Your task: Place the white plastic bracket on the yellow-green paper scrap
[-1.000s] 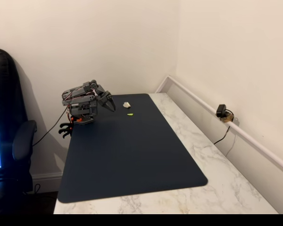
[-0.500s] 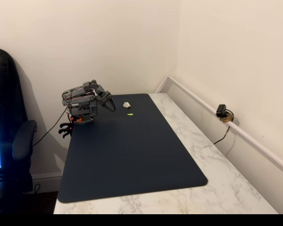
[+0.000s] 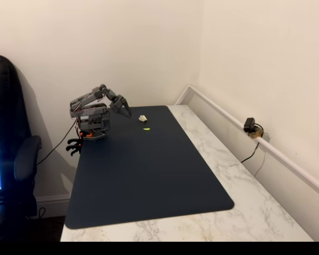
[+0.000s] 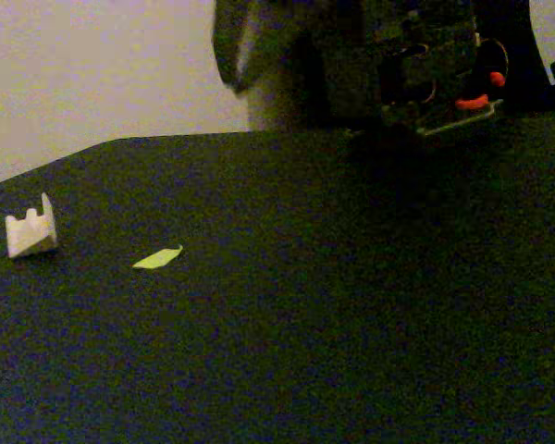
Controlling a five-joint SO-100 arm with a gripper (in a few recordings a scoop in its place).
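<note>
The white plastic bracket (image 3: 142, 118) is seen lying on the dark mat (image 3: 149, 175), close to the mat's far edge, with the yellow-green paper scrap (image 3: 147, 128) just beside it toward 5 o'clock in the wide fixed view; the two are apart, not touching. In the low fixed view the bracket (image 4: 30, 232) stands at the left edge of the picture and the scrap (image 4: 157, 258) lies flat to its right, at about 4 o'clock from it. The tool (image 3: 125, 110) is held above the mat at 9 o'clock from the bracket, tips angled down, near it but clear of it. Whether its fingers are spread or closed cannot be told at this size. The arm's base (image 3: 91, 127) is fixed at the mat's far left corner. Open mat is left at 6 o'clock of both things, down to the near edge, and the marble bench (image 3: 244, 180) runs bare along the right side up to the wall rail (image 3: 255, 141).
</note>
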